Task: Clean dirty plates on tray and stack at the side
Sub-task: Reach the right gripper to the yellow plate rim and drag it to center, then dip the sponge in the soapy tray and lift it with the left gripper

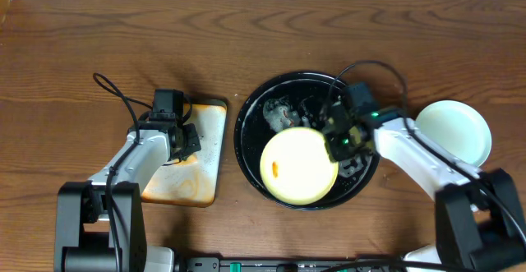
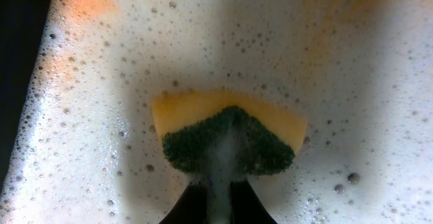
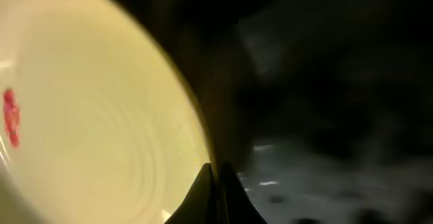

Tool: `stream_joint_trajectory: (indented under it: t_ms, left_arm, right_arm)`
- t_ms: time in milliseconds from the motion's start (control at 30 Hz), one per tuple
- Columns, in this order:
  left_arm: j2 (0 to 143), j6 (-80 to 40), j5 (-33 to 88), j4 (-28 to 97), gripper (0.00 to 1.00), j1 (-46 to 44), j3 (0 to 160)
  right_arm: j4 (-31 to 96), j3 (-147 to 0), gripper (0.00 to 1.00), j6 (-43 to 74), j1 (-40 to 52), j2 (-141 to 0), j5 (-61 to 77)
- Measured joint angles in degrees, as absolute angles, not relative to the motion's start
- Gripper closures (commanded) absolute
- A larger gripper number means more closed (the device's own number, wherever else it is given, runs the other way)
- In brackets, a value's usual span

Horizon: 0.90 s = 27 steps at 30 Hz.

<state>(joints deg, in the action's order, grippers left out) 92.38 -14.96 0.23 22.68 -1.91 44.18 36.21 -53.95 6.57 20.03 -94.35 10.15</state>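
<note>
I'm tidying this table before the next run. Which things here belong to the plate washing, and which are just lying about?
In the job: yellow plate, black tray, pale plate at the side, sponge, small soapy tray.
Lying about: only a dark bar at the table's front edge.

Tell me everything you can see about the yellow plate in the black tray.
The yellow plate is round, shallow, pale and glossy, with faint concentric rings inside. A small orange-red smear marks its left side. It sits face up toward the near side of the black tray. The right gripper is closed on its right rim; whether it is lifted is unclear.
</note>
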Motion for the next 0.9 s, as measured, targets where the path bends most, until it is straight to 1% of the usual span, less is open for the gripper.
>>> stream_joint_trajectory:
  t_ms: [233,500,700,900]
  left_arm:
    - [92.4,-15.0,0.2,22.7,0.92,-1.9,44.2]
    - [92.4,-15.0,0.2,22.7,0.92,-1.9,44.2]
    - [92.7,-14.9,1.7,20.1,0.92,-1.8,44.2]
    - [93.2,-14.5,4.3,17.6,0.92,-1.8,44.2]
  right_arm:
    - [32.1,-54.2,0.99,15.5,19.7,-92.4,0.7]
    - [31.9,-54.2,0.99,19.1,19.7,-92.4,-4.4]
    - [31.8,-54.2,0.99,17.3,19.7,-92.4,-4.8]
    - [31.9,-54.2,0.99,8.4,19.5,-92.4,-0.2]
